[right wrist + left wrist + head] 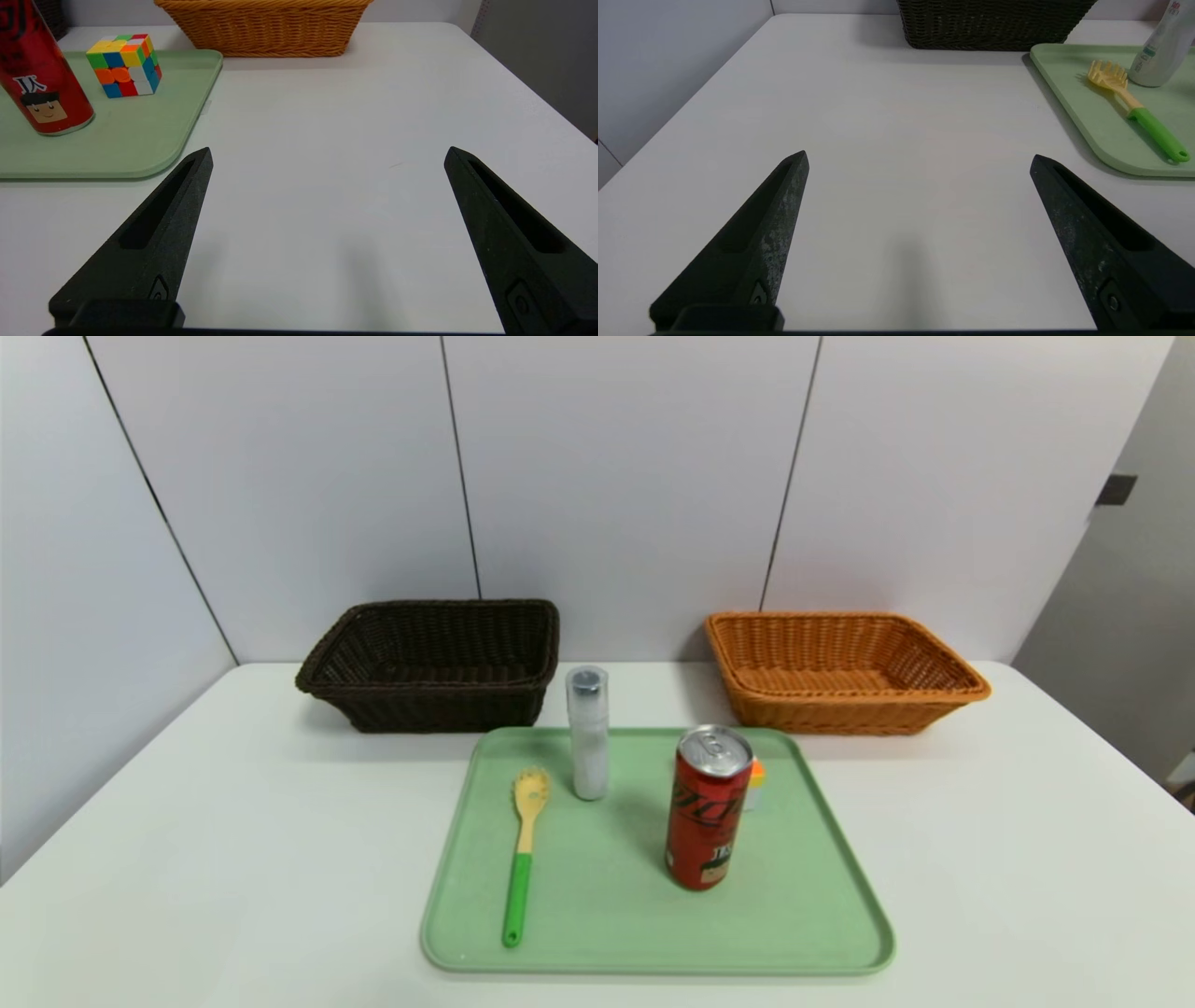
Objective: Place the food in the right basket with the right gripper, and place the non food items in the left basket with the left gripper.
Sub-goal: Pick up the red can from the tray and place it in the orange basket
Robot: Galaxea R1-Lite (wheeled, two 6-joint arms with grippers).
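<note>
A green tray (794, 915) holds a red drink can (708, 807), a white bottle with a grey cap (588, 733), a yellow pasta fork with a green handle (521, 854) and a colour cube (125, 65), mostly hidden behind the can in the head view. The dark brown basket (434, 663) stands back left, the orange basket (840, 670) back right. My left gripper (919, 158) hovers open over bare table left of the tray (1092, 116). My right gripper (328, 154) hovers open over bare table right of the tray (140, 144). Neither arm shows in the head view.
The white table (187, 821) ends at grey wall panels behind both baskets. Its right edge (537, 93) drops off beside the orange basket (266, 28). The dark basket (994, 23) sits beyond the tray corner in the left wrist view.
</note>
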